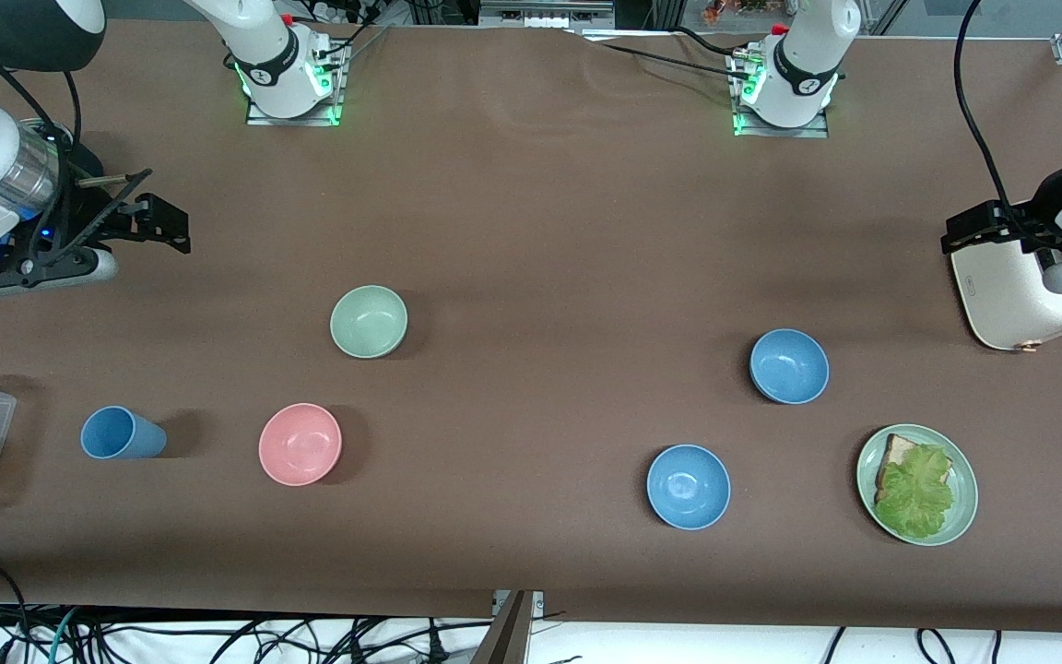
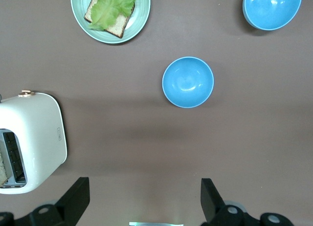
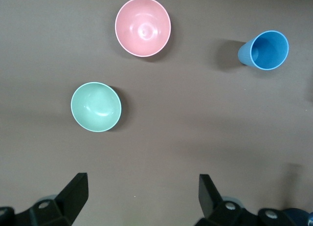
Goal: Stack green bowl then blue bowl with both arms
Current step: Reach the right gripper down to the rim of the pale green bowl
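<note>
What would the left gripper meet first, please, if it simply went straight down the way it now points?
Probably bare table: the left gripper hangs open, pointing down, beside the toaster. The blue bowl lies ahead of its fingers, not under them; depth is uncertain.

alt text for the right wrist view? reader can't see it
Looking down on a brown table, the open right gripper hangs empty above it, holding nothing. On the table below are the green bowl, a pink bowl and a blue cup standing upright, all apart from one another.
</note>
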You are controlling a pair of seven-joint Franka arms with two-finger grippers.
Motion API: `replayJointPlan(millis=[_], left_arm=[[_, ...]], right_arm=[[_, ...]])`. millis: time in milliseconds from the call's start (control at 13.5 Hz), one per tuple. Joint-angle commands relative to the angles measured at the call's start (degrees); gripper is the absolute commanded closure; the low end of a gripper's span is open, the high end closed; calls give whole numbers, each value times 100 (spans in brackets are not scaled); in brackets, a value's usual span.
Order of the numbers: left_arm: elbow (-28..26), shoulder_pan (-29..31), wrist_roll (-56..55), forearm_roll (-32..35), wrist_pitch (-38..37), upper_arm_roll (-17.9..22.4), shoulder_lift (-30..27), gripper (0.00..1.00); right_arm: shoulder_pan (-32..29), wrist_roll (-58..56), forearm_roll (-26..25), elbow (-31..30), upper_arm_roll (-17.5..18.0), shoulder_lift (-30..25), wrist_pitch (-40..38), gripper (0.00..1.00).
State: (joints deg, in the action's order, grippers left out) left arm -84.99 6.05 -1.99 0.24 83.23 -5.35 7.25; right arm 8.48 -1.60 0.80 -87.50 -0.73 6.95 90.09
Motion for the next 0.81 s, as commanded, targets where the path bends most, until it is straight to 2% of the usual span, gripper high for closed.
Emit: replayJointPlan(millis=[0,74,296,443,739], left_arm=[[184,19,-47,90,-114,-18,75,0],[184,19,-47,99,-114,-27,75,0],[184,19,-47,99,-122,-27,84,0],[184,11,-47,99,-122,-36,84,0],[184,11,-47,99,-122,-36,84,0]], right_arm=[[13,-86,60,-170,12,26,61,0],[48,-78,69,-258,21,131,244,0],[83,-25,429,-1231,21,123,1421,0],[145,-16,438,-1724,82,210,1984,0],[451,308,482,-2779,91,491,3627,1]])
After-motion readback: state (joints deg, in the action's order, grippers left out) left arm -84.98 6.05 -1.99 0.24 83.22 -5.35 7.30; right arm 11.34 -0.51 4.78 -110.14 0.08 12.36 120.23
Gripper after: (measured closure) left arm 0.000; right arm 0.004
